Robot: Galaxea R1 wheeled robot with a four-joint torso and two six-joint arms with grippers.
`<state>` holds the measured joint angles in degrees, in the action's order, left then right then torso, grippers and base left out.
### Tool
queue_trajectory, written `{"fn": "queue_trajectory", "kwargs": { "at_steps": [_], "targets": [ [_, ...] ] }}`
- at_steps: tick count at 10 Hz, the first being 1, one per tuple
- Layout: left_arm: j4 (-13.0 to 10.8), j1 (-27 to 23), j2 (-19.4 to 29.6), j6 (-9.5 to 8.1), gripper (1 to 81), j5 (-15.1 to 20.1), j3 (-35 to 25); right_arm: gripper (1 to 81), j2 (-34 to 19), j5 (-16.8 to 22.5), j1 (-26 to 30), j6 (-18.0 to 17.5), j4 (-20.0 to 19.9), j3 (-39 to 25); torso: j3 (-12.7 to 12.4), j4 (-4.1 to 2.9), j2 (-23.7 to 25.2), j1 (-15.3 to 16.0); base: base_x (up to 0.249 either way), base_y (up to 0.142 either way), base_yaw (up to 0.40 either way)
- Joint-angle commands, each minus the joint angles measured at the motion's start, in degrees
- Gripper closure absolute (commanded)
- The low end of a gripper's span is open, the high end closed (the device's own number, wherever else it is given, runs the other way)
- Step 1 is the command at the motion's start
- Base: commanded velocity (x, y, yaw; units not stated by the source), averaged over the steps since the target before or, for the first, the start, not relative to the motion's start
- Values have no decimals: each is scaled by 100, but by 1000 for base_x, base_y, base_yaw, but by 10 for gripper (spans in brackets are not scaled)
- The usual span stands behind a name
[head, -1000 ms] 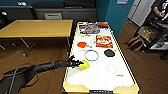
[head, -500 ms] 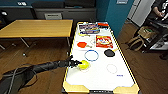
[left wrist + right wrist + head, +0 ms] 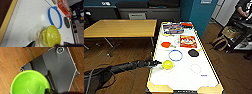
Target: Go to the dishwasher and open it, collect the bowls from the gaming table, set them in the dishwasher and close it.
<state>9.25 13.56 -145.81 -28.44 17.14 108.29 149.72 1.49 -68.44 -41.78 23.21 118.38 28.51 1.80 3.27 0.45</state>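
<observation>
Gaming table (image 3: 184, 77), white top, yellow rim, standing on wood floor beside a yellow-topped table (image 3: 121, 28). On it: yellow-green bowl (image 3: 167, 64) near the left rim, resting flat, the left gripper (image 3: 159, 63) at its edge; blue ring (image 3: 175, 55) just beyond; red bowl (image 3: 166, 44) and black bowl (image 3: 193, 52) farther up; red box (image 3: 188, 41). Right gripper (image 3: 48, 90) clasps the rim of a bright green bowl (image 3: 30, 83) over the floor.

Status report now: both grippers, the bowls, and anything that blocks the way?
Left gripper at yellow bowl on gaming table, fingers unclear. Green bowl at right wrist. Blue ring beside yellow bowl.
</observation>
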Motion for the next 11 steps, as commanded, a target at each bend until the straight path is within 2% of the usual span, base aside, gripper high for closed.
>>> {"fn": "queue_trajectory", "kwargs": {
  "at_steps": [1, 7, 11],
  "targets": [
    [15, -833, 438, 58, 10, 132, -414, 811, -142, 291, 194, 20, 70, -150, 0, 0, 0, 0, 0, 0, 0],
    [15, -208, 395, 84, 10, 70, -247, 811, -107, 291, 194, 20, 113, -150, 0, 0, 0, 0, 0, 0, 0],
    [-46, -225, 211, -3, 10, 43, -177, 811, -80, 291, 203, 20, 140, -141, 0, 0, 0, 0, 0, 0, 0]
  ]
}}
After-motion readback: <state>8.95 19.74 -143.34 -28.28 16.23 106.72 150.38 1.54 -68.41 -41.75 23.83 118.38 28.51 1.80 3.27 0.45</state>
